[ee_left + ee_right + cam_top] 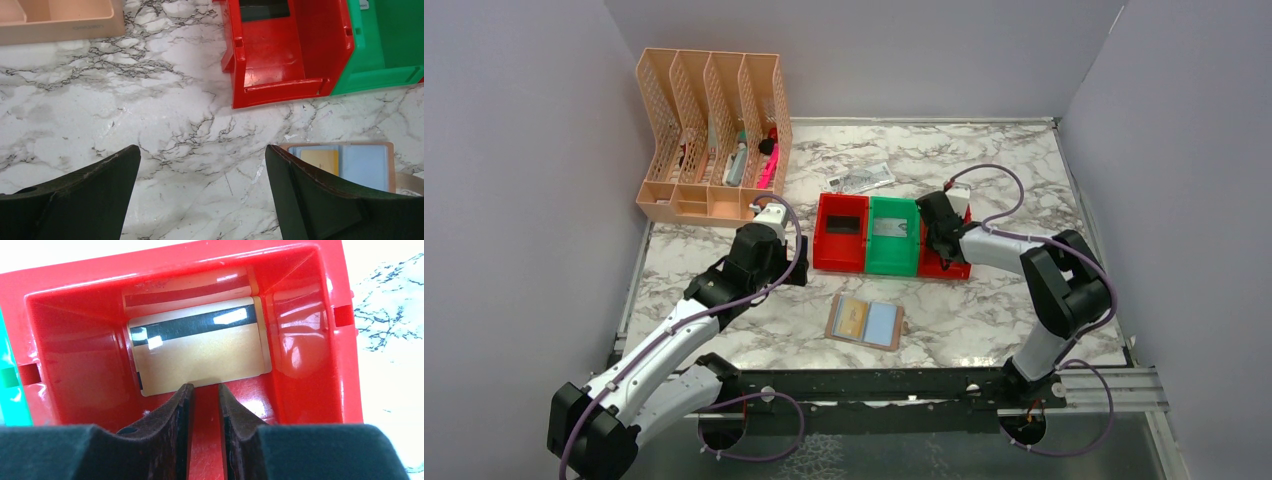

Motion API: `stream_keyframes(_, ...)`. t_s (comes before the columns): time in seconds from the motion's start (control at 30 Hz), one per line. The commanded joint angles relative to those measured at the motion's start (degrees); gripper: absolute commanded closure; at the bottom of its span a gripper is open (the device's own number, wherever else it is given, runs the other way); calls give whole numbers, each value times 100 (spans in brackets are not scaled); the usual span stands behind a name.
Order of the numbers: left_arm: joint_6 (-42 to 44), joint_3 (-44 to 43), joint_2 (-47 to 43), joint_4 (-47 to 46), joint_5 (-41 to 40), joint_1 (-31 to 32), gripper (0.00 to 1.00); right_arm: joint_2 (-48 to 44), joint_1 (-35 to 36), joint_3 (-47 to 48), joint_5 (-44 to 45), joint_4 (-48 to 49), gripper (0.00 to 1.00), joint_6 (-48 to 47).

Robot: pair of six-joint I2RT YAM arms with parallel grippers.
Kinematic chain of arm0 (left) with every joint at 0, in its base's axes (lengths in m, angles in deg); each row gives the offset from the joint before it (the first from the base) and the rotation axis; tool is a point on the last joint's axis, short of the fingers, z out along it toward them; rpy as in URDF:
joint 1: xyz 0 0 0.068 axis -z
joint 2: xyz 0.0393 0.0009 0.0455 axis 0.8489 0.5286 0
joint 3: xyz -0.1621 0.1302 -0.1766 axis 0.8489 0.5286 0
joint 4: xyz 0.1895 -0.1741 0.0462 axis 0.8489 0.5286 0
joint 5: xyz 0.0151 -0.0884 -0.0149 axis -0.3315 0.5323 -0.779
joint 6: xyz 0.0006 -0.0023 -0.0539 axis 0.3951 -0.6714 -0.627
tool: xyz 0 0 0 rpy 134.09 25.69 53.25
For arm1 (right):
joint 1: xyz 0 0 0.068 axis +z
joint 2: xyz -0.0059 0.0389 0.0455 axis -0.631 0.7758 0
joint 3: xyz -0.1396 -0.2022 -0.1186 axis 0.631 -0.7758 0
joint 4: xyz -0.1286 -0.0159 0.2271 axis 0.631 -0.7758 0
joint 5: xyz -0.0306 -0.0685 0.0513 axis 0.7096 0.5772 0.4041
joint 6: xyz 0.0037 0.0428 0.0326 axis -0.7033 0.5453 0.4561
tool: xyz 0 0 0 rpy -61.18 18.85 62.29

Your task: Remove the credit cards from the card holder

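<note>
Tan-brown bifold card holder: lies open and flat on white-grey marble tabletop, centre-near, apart from the bins on their near side. Left panel holds a gold-toned card; right panel shows pale blue.

Far of holder, 3 small plastic bins in a row, side by side:
- left red bin, w/ dark card inside
- mid green bin, w/ grey-silver card inside
- right red bin, w/ tan-gold striped card flat on floor at far end, black stripe up

R gripper: down inside right red bin. Fingers a narrow gap apart, nothing between them, only bin floor. Tips at striped card's near edge; touching or just short, can't tell.

L gripper: fingers spread wide, holding nothing, over marble near-left of left red bin. Card holder just beside its right finger in wrist view.

Crumpled grey-white paper note: on table far of bins. Peach plastic file organiser: far-left, misc. items in slots.
</note>
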Motion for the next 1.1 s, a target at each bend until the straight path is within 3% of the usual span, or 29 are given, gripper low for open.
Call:
stream_keyframes(0.0, 39, -140, 31, -10, 99, -38, 1, 31, -50, -206, 48, -234, 71, 5)
stream_keyframes(0.27, 51, -164, 61, -2, 133, -39, 1, -1245, -50, -113, -672, -556, 66, -242)
stream_keyframes(0.43, 98, -210, 107, 48, 223, -48, 1, -2323, -50, -451, -970, -1204, 63, 370)
stream_keyframes(0.57, 122, -219, 52, 47, 316, -66, 1, -3700, -50, -1413, -2481, -765, 62, 797)
stream_keyframes(0.7, 122, -210, -48, 57, 297, -72, 1, -4813, -41, -2288, -4075, -23, 54, 1180)
stream_keyframes(0.83, 113, -226, -192, 122, 171, -74, 1, -4990, -5, -2615, -4926, 239, 52, 1305)
stream_keyframes(1.07, 111, -184, -307, 124, 43, -78, 1, -4402, 410, -2442, -5193, 159, 53, 1166)
